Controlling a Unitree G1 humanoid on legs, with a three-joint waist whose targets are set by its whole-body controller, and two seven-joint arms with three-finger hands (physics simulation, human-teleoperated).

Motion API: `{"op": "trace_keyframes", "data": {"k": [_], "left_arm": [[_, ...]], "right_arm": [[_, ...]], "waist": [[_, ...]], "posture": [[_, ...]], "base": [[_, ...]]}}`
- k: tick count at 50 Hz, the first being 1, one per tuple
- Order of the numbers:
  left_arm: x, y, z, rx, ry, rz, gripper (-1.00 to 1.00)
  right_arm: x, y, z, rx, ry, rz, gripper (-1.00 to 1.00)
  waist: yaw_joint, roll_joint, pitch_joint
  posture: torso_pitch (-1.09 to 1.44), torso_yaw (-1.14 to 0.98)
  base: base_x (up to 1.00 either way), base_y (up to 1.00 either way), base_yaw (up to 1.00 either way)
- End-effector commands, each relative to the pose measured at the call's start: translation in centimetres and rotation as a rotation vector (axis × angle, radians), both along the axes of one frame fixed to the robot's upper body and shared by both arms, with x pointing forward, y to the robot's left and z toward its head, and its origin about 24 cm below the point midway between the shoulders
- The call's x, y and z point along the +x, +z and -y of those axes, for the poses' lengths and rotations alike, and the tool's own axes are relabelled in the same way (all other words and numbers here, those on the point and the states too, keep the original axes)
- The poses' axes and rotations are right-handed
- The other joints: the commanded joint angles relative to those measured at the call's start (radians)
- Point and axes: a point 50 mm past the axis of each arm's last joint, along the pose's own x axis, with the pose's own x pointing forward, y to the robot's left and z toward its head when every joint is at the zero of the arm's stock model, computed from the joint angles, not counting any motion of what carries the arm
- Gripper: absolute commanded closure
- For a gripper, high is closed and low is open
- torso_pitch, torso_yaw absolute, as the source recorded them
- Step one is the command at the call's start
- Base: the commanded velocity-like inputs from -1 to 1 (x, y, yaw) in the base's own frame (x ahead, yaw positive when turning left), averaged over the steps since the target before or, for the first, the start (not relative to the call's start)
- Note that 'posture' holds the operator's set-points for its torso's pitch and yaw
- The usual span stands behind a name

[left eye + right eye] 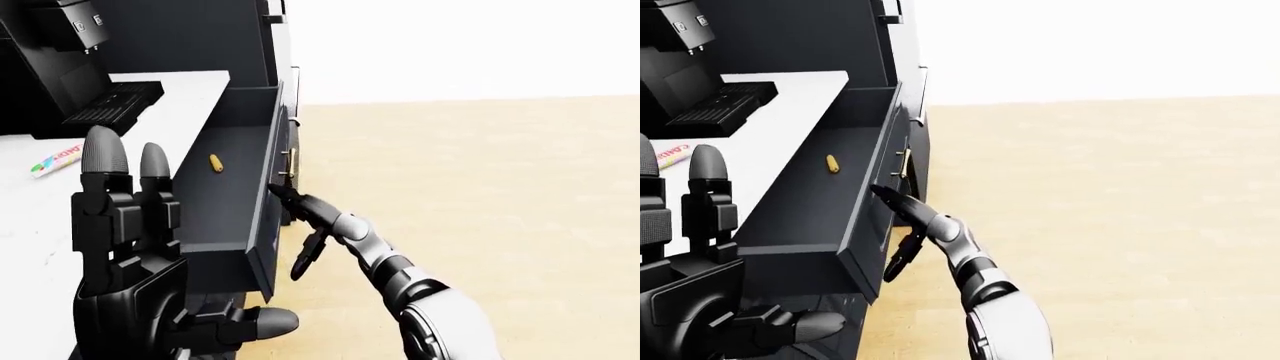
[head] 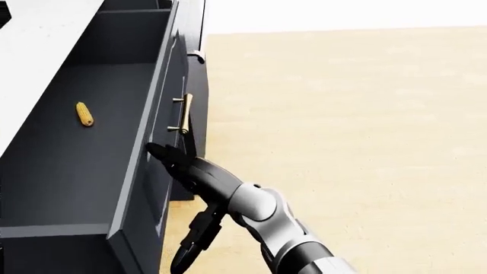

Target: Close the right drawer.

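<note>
Head view: right hand (image 2: 176, 162), fingers spread, presses the drawer (image 2: 148, 171) front below its handle (image 2: 182, 114); fingertips may slide off

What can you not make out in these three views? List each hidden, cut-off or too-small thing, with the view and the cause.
- Drawer: near end cut off by the head view's bottom edge.
- Right hand: contact with the drawer front unclear in every view.
- Packet on the counter: lettering too small, left-eye view.
- Left hand: cropped by the right-eye view's left edge.
</note>
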Motion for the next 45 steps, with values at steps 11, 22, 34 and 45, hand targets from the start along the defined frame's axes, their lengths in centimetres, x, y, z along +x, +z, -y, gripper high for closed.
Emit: {"op": "trace_keyframes", "data": {"k": [11,22,34,45], "left_arm": [[-0.6,0.8,0.2,0.008,-0.004,0.059,-1.0],[-0.6,0.6,0.4,0.014,-0.007,0.057,-1.0],[-0.6,0.6,0.4,0.016,-0.009,0.056,-1.0],[-0.5,0.3,0.6,0.021,-0.015,0.048,-1.0]], "right_arm": [[2.6,5.3,1.4,0.067,-0.022,0.19,-1.0],[4.2,11.2,9.6,0.238,-0.331,0.43,-1.0],[-6.0,12.4,15.7,0.313,-0.569,0.608,-1.0],[-12.5,12.7,19.8,0.442,-0.888,0.771,-1.0]], "waist": [[0.015,0.0,-0.013],[0.034,-0.012,-0.019],[0.043,-0.022,-0.018],[0.034,-0.012,-0.02]], "posture": [[0.0,0.0],[0.0,0.0],[0.0,0.0],[0.0,0.0]], "base": [[0.0,0.0,0.0],[0.0,0.0,0.0],[0.0,0.0,0.0],[0.0,0.0,0.0]]}}
